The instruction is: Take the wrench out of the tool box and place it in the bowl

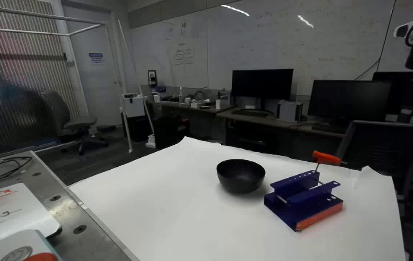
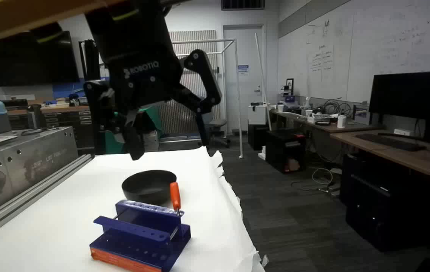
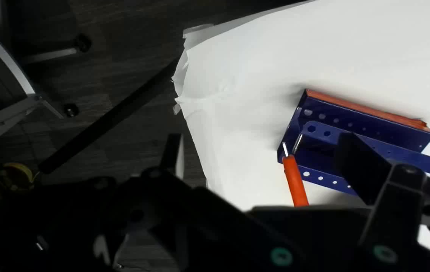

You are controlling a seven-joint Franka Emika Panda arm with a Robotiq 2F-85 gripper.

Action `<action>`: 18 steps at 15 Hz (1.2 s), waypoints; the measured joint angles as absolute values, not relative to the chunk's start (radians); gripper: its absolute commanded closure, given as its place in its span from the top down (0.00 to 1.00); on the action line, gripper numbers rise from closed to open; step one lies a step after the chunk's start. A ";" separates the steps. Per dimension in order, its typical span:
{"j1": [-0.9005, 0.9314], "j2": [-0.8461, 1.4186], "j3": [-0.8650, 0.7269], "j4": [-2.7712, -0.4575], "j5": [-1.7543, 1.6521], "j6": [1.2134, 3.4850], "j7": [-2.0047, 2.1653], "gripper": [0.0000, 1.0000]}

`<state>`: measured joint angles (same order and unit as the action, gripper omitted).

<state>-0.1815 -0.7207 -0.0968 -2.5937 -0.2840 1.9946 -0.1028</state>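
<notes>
1. In an exterior view, the orange T-handle hex wrench (image 1: 325, 157) stood in the blue perforated tool rack (image 1: 293, 212), at its one-o'clock corner.
2. There, the black bowl (image 1: 241, 185) sat near the rack, toward ten o'clock.
3. The Robotiq gripper (image 2: 169, 138) hung in midair, fingers apart.

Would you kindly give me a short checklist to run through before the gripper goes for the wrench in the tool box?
1. Gripper open and holding nothing: ok.
2. Wrench in the tool box, its handle exposed above: ok.
3. Gripper down at the handle: not ok; it hangs above, apart from it.
4. Base of the tool box flat on the white sheet: ok.
5. That same tool box secured against sliding: cannot tell.
6. Bowl upright beside the tool box: ok.
</notes>
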 measured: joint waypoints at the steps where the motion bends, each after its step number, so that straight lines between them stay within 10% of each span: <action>1: -0.182 -0.721 -0.097 -2.591 -0.284 1.995 -0.103 1.00; 18: -0.052 -0.377 -0.093 -2.585 -0.103 2.340 -0.054 1.00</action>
<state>-0.0517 -0.3774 -0.0926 -2.5854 -0.1031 2.3403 -0.0540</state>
